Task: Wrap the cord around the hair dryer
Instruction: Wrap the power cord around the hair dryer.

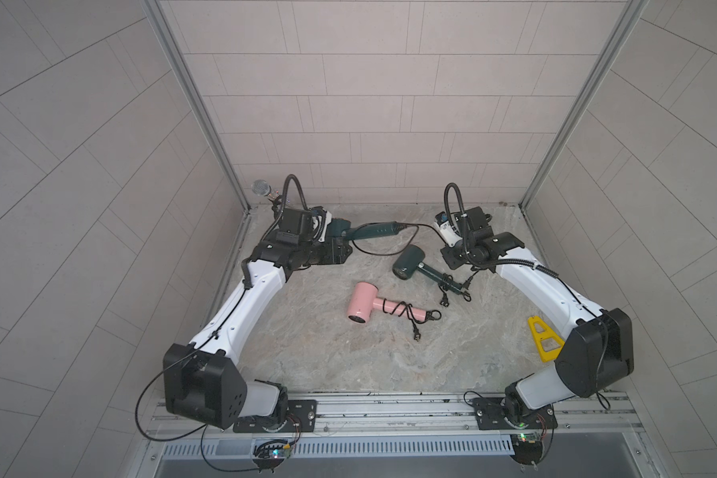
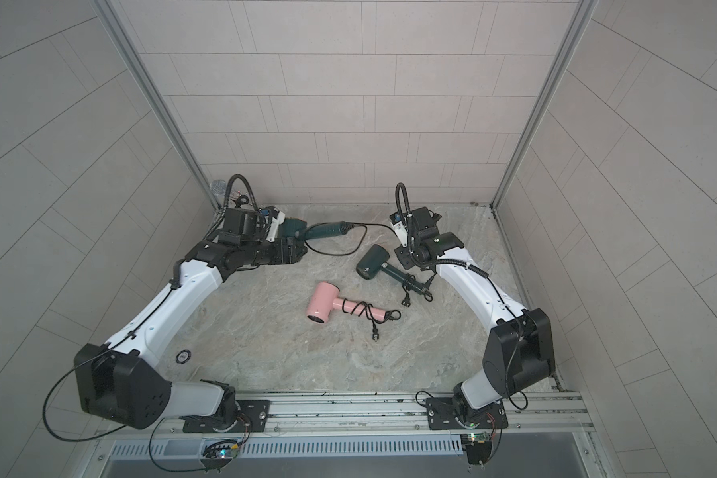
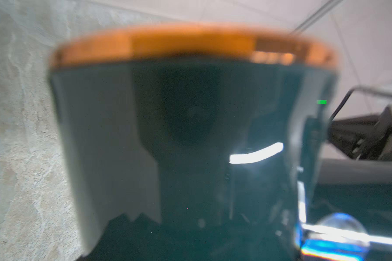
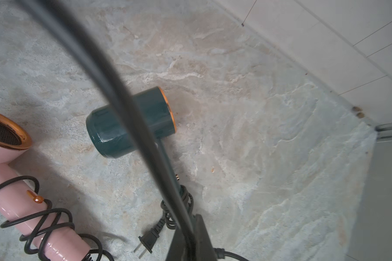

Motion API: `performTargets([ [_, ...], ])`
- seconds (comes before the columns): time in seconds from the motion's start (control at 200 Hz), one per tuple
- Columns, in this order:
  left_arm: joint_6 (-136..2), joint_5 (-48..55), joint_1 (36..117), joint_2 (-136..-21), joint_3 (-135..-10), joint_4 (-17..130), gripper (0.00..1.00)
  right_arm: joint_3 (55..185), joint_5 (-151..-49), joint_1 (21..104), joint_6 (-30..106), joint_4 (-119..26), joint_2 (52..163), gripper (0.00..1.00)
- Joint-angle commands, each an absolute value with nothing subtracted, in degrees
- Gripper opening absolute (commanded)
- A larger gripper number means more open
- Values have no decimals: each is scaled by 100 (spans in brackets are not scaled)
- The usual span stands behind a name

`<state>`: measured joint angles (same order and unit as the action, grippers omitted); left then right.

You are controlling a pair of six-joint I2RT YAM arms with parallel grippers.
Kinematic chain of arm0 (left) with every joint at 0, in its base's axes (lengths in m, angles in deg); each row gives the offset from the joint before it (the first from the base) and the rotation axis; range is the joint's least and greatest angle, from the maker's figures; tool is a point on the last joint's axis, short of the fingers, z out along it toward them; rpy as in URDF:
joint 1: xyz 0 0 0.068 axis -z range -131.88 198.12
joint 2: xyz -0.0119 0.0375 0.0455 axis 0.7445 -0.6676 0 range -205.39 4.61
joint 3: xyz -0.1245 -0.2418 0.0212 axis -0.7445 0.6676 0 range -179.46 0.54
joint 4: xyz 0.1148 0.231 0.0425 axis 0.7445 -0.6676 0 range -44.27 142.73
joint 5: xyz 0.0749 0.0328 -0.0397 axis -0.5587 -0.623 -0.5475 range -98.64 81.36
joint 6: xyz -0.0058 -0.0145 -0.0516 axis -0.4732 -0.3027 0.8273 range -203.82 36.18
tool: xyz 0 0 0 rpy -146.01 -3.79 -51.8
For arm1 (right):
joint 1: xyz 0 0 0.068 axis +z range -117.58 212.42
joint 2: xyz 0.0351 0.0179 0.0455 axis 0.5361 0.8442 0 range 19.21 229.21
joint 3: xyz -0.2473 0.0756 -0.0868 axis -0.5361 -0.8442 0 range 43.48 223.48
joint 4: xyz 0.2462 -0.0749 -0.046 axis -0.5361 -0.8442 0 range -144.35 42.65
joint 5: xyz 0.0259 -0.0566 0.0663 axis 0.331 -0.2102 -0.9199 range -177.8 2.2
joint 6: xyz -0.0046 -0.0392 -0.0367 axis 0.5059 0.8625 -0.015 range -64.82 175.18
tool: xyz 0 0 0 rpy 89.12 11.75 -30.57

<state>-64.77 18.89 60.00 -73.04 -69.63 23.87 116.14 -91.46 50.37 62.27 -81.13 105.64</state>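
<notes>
L jaws clamped on head of dark-green hair dryer (image 1: 369, 231), far-left on table (image 1: 348, 364). Its cord (image 4: 120, 95) is unwrapped, loops over to R jaws, pinched shut on it. 2nd green dryer (image 1: 406, 265) & pink dryer (image 1: 361, 307) mid-table, cords wound on handles.

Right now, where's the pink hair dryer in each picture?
A top view: pink hair dryer just below the picture's middle.
A top view: just below the middle again.
Left wrist: not in it.
Right wrist: cut off at the edge.
Shared landmark: the free green hair dryer beside it.
</notes>
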Motion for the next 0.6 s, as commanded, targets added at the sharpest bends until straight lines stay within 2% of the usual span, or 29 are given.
performTargets([
  [0.0,-5654,1955,5784,-7105,-6938,3500,0,11130,-9369,5074,5762,-7847,10244,0],
  [0.295,-5315,-41,5394,-7630,-6809,3758,0,10455,-9003,5425,5563,-8247,9872,0],
  [0.595,-4912,-1072,5182,-8394,-6851,4408,0,10485,-8667,6447,5418,-9009,9802,0],
])
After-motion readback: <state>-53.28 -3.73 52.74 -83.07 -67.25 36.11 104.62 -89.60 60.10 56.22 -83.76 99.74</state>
